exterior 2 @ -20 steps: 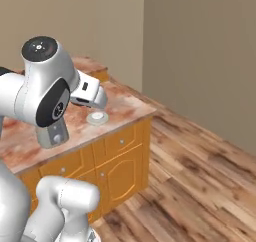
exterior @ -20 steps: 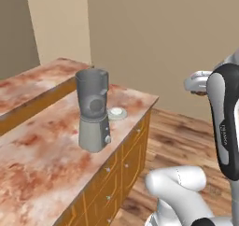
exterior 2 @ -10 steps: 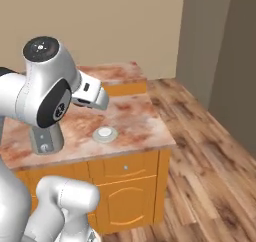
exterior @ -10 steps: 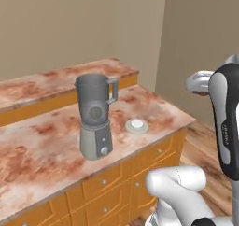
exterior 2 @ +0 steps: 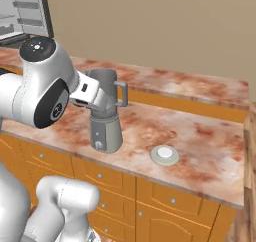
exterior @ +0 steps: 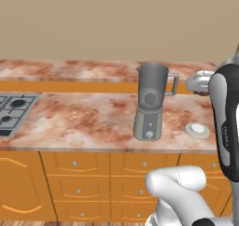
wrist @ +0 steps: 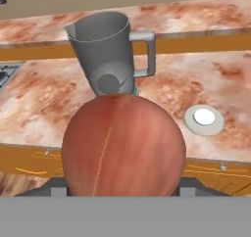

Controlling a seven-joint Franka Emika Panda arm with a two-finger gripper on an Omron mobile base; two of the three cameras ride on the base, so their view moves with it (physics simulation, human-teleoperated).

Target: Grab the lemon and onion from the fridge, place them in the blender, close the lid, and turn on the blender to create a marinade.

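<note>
A big round reddish-brown onion [wrist: 123,145] is seen right in front of the hand camera. It sits low in the hand view, just where the pincer's tips come up, and it hides them. The pincer is held wide around the onion, so the onion is gripped.

The blender [exterior: 151,102] is placed upright on the bench [exterior: 84,120], which is marbled red and cream. The jar is grey and see-through, with a handle on one side. No lid is on the jar, and its mouth is open at the top. A small round knob is seen on the front of the squat grey base. A small dark round shape is seen low inside the jar, but what it is cannot be told.

The lid [exterior: 197,129] is laid flat on the bench, near the blender on its handle side but apart from it. It is a pale disc with a white middle.

Orange drawers [exterior: 77,174] with small knobs are set under the bench. A stove top [exterior: 13,109] is seen at the far left of the left base view. A bit of the fridge [exterior 2: 24,13] is seen at the top left of the right base view.

In the right base view, the white arm [exterior 2: 42,88] is stretched out just in front of the blender jar.
</note>
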